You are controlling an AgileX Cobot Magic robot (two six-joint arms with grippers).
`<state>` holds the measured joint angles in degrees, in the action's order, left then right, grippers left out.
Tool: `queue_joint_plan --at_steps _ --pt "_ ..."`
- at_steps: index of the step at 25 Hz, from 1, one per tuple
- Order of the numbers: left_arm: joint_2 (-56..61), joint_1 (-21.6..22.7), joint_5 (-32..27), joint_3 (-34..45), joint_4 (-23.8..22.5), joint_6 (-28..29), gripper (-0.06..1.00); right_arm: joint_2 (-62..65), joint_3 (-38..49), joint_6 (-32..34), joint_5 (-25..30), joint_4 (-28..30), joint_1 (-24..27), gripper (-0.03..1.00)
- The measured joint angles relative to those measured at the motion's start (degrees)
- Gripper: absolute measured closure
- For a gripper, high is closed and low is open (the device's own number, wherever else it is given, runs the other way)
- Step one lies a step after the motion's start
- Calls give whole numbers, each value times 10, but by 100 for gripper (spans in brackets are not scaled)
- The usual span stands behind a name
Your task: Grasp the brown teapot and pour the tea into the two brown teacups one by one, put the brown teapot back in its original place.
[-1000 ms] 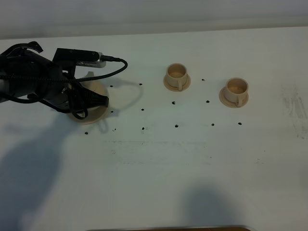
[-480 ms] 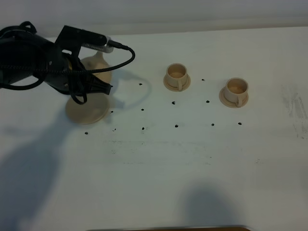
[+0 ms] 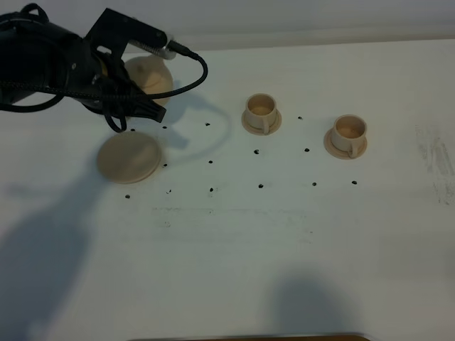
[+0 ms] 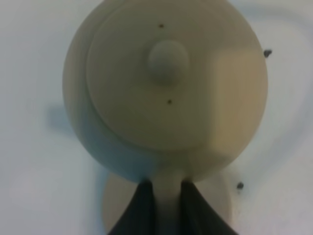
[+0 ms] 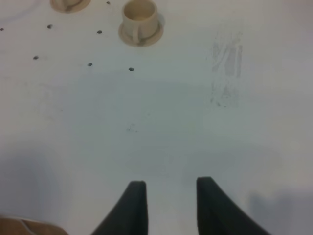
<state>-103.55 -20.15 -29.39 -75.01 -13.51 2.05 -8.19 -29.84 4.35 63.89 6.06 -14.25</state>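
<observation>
Teapot hangs by its loop handle in the left gripper's clamped jaws, clear of its disc (ready for pouring); right gripper idles, jaws narrow, holding nothing.

A looping black cable is trailing off the bulky black left arm; dark tapered fingers are showing
</observation>
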Motion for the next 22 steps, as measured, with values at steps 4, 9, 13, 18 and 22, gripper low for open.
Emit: queue_joint_plan --at_steps 4,9,13,18,22 --pt "-22 -4 -10 -31 17 -40 78 0 0 0 0 0 0 73" --pt "-63 -14 -30 -75 58 -100 78 0 0 0 0 0 0 73" --pt "-95 -26 -49 -124 77 -142 78 0 0 0 0 0 0 73" --pt "-140 -39 -91 -200 81 -172 78 0 0 0 0 0 0 73" --pt "-157 -41 -115 -231 98 -216 78 0 0 0 0 0 0 73"
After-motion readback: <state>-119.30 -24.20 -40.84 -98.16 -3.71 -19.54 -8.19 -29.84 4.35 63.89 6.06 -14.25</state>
